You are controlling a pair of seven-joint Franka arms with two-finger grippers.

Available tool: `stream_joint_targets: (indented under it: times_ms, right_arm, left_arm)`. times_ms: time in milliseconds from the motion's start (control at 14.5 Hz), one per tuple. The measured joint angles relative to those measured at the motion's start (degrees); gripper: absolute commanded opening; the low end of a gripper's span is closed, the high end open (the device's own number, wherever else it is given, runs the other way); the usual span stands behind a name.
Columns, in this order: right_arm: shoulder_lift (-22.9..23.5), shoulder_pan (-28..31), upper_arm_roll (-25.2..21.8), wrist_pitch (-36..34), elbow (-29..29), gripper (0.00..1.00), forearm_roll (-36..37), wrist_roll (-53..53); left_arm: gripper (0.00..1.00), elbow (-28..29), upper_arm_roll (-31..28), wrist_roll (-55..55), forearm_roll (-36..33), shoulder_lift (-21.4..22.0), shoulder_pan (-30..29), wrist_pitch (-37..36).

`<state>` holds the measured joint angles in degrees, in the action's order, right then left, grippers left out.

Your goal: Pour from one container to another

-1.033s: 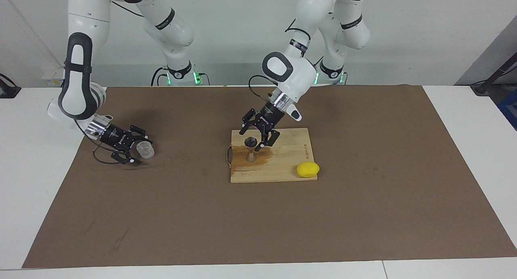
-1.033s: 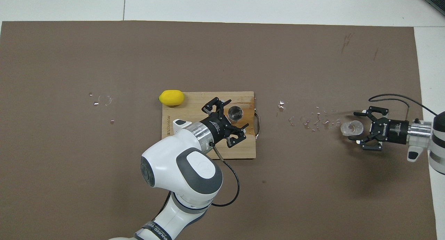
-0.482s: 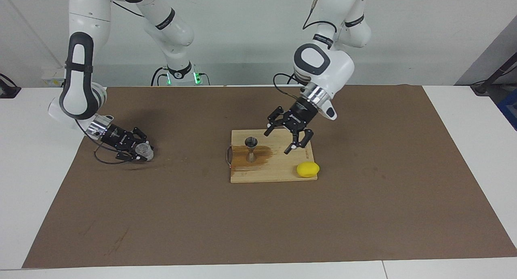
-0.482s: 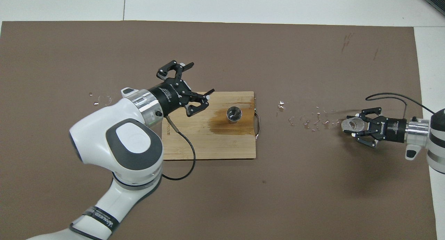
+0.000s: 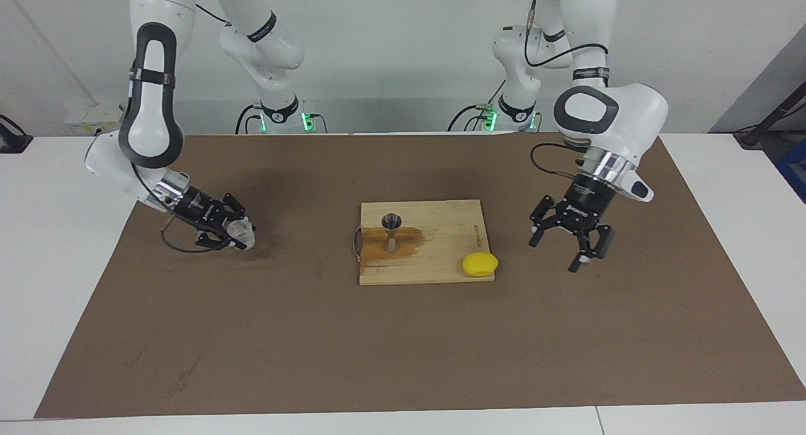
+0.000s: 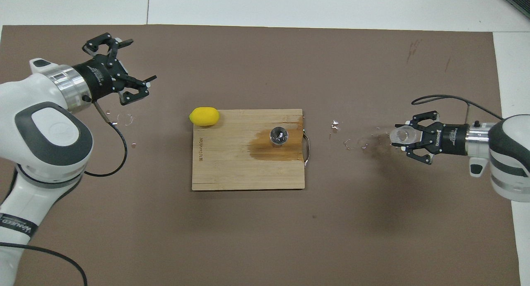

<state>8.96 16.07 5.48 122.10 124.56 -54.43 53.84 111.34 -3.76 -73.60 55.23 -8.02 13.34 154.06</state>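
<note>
1. Now that the right gripper point(image 5: 236, 233) has closed on the cup point(image 5: 241, 231), the cup sits in its fingers low over the mat point(image 5: 252, 334) at the right arm's end, well apart from the jigger point(image 5: 391, 231).
2. Jigger stands upright on the board point(image 5: 441, 259), on a wet stain.
3. Left gripper point(image 5: 572, 237), wide open and empty, has withdrawn off the board past the lemon point(image 5: 480, 264).
4. Judgement: carry and pour remain.

cup point(image 5: 241, 231): small, clear, held upright, toward the right arm's end of the mat
jigger point(image 5: 391, 231): silvery, hourglass-shaped, upright on a wet patch of the board point(image 5: 441, 259)
</note>
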Motion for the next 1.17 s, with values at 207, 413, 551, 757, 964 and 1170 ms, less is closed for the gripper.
stream_joint_targets:
  times_ms: [207, 413, 551, 757, 964, 1170]
  right_arm:
    - [-0.95, -8.42, 0.11, 4.99, -0.34, 0.00, 1.50, 4.65]
    - [-0.86, -15.49, 0.17, 9.95, -1.38, 0.00, 3.05, 12.53]
    - [-0.49, -19.06, 0.17, 11.95, -2.66, 0.00, 6.19, 17.56]
    - [0.93, -23.31, 0.18, 12.09, -7.43, 0.00, 15.43, 28.55]
    - [2.36, -26.76, 0.20, 12.06, -12.13, 0.00, 23.21, 38.06]
    - [3.08, -28.48, 0.18, 10.15, -15.33, 0.00, 28.37, 42.89]
  left_arm:
    - [1.00, -3.86, 0.04, 0.02, -13.56, -1.18, -5.72, -1.75]
    - [1.00, -9.12, 0.05, 0.07, -25.93, -2.57, -8.49, -7.43]
    - [1.00, -11.74, 0.07, 0.08, -33.52, -2.87, -10.01, -11.51]
    - [1.00, -14.25, 0.25, 4.21, -41.81, -2.73, -12.59, -18.51]
    - [1.00, -15.64, -0.13, 19.10, -42.78, -0.89, -13.92, -25.89]
    - [1.00, -15.67, -0.41, 36.69, -43.05, 1.34, -16.19, -33.50]
